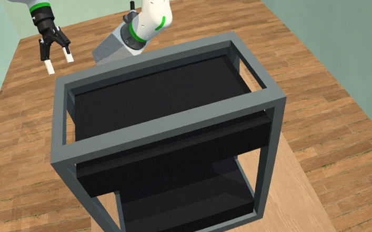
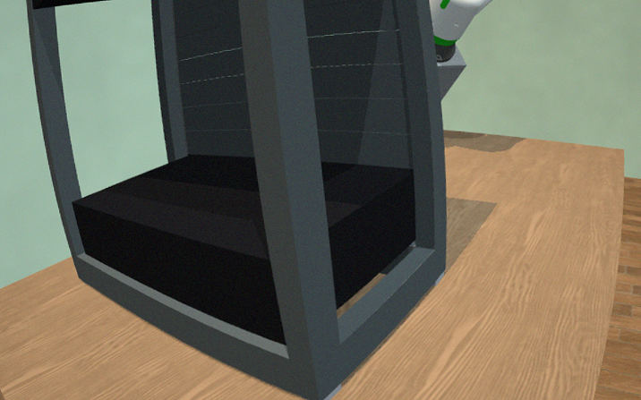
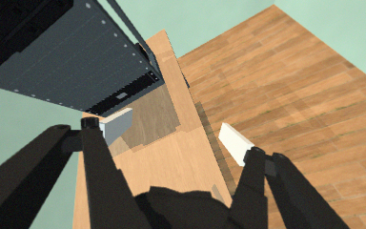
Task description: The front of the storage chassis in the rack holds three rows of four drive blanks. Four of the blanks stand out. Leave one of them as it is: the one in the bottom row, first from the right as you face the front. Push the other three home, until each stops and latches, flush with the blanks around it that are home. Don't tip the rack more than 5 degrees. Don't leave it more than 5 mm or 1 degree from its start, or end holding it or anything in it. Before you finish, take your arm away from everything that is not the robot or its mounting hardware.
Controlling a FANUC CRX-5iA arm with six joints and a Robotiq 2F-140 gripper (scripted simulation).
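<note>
The grey rack (image 1: 169,126) (image 2: 283,138) (image 3: 143,43) stands on a light wooden table (image 1: 289,193) (image 2: 512,280) (image 3: 167,162). It holds a black unit (image 1: 158,92) at the top and another black unit (image 1: 185,204) (image 2: 181,245) at the bottom. In the wrist view the rack's front shows at a steep angle, with grey panels (image 3: 81,57) and a black strip (image 3: 125,95) near the table. I cannot tell the single drive blanks apart. My gripper (image 1: 59,63) (image 3: 177,123) is open and empty. It hangs in the air well off the rack's front, touching nothing.
The arm's base (image 1: 154,12) (image 2: 462,4) and its grey pedestal (image 1: 111,48) stand close by the rack's front. The table's long edge (image 3: 210,138) runs under the gripper, with plank floor (image 1: 324,71) (image 3: 295,81) beyond.
</note>
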